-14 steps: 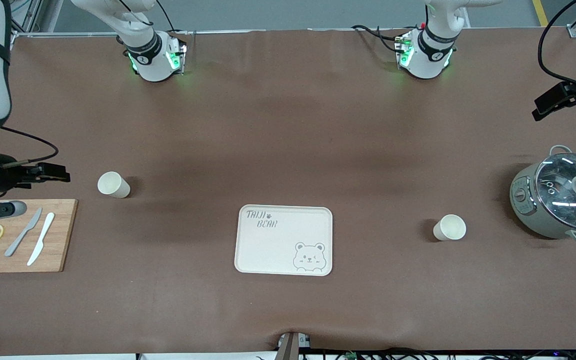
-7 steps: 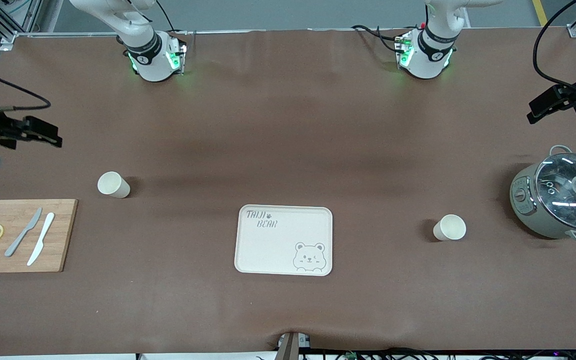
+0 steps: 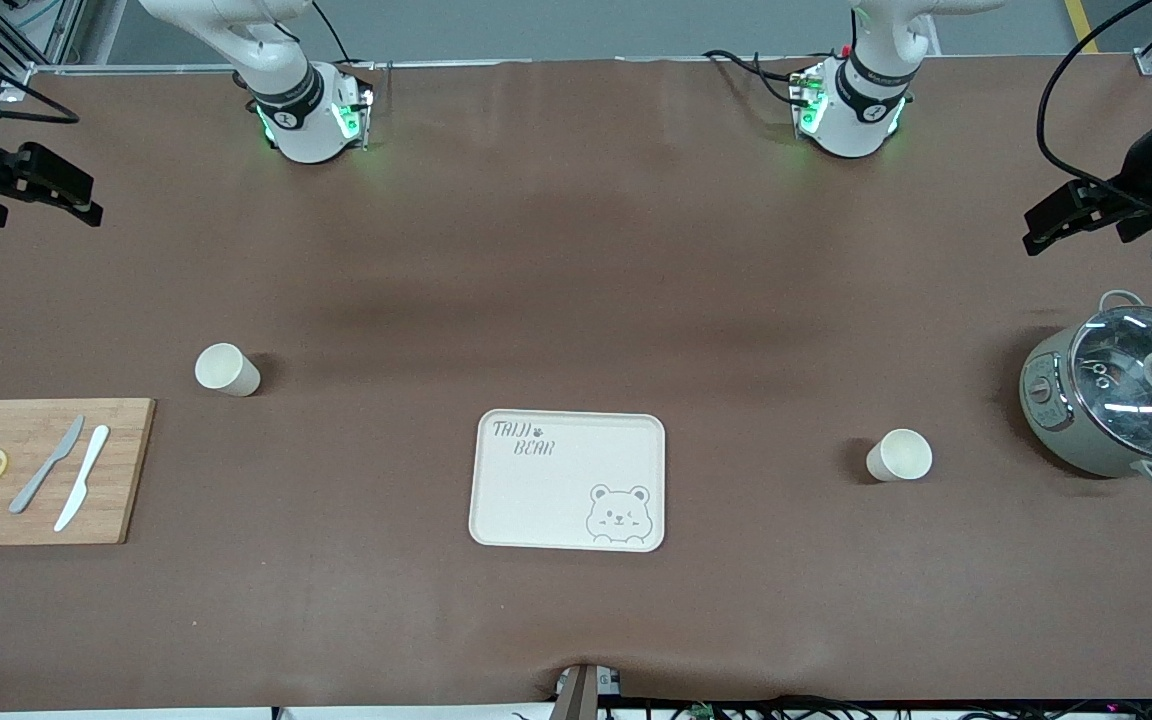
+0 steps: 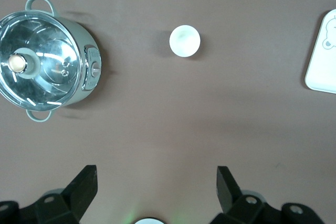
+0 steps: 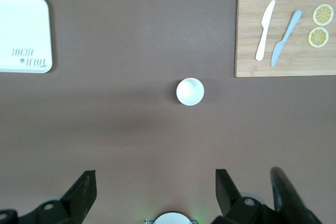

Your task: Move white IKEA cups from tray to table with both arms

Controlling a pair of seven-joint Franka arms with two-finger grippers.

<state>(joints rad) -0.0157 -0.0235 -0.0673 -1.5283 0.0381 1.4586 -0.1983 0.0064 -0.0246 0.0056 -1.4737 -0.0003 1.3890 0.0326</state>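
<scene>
Two white IKEA cups stand upright on the brown table. One cup point(image 3: 227, 369) is toward the right arm's end and shows in the right wrist view point(image 5: 190, 91). The other cup point(image 3: 900, 455) is toward the left arm's end and shows in the left wrist view point(image 4: 184, 41). The cream bear tray point(image 3: 568, 480) lies between them, nearer the front camera, with nothing on it. My right gripper point(image 3: 46, 185) point(image 5: 155, 174) hangs open and empty, high over bare table at its end. My left gripper point(image 3: 1066, 215) point(image 4: 156, 174) hangs open and empty, high over bare table near the pot.
A grey pot with a glass lid point(image 3: 1121, 395) point(image 4: 44, 74) stands at the left arm's end. A wooden cutting board point(image 3: 41, 470) point(image 5: 286, 35) with two knives and lemon slices lies at the right arm's end. The tray's edge shows in both wrist views point(image 4: 323, 56) point(image 5: 23, 32).
My right gripper has moved off the cutting board area toward the robots' side of the table. My left gripper has shifted slightly toward the table's middle. The cups and tray have not moved.
</scene>
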